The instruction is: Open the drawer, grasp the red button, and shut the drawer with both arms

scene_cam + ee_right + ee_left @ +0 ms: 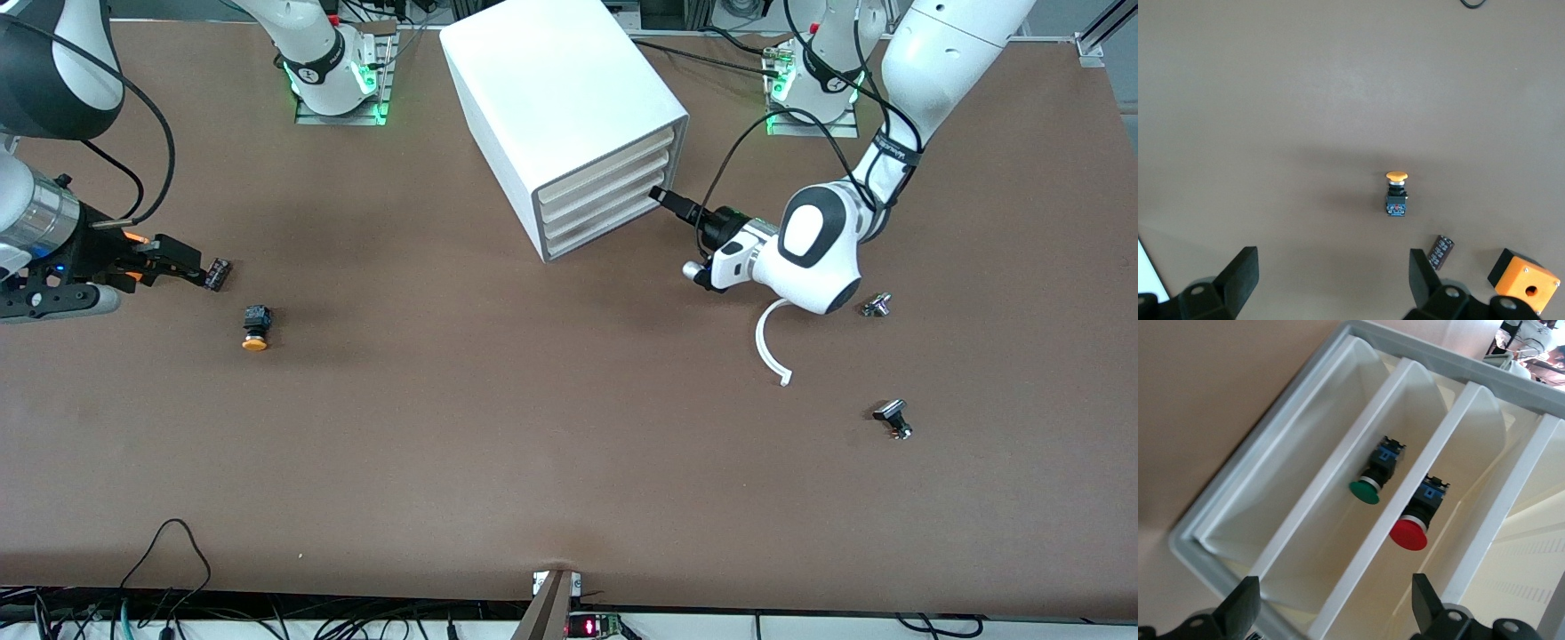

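The left hand (662, 196), spread wide and empty, sits at the boxy white cabinet's drawer (601, 201) front. Hook that flared lip squarely and pull straight; the red-capped black button (1416, 518) lies inside. The right hand (191, 267) waits wide open and empty near the surface's edge.

Red button (1409, 534), green button (1365, 491), adjacent drawer (1358, 540) trays
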Robot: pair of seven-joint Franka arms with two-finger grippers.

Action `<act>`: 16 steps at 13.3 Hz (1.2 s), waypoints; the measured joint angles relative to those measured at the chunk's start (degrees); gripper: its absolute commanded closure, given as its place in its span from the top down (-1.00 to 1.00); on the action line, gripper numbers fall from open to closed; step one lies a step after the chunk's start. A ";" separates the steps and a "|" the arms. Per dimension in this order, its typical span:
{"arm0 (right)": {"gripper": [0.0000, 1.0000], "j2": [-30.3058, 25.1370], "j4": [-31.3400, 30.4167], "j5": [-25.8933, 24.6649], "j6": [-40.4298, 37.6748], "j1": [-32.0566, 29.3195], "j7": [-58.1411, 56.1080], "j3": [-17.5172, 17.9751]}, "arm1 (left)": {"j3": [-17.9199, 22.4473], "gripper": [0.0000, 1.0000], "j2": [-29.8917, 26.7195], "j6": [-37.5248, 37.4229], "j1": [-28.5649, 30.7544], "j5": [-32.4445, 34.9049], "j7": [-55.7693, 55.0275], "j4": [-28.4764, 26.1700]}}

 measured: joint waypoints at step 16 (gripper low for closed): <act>1.00 6.39 0.46 4.95 13.57 5.04 -20.25 7.21 | -5.31 -1.00 -0.85 6.99 -1.22 -3.53 1.41 -4.57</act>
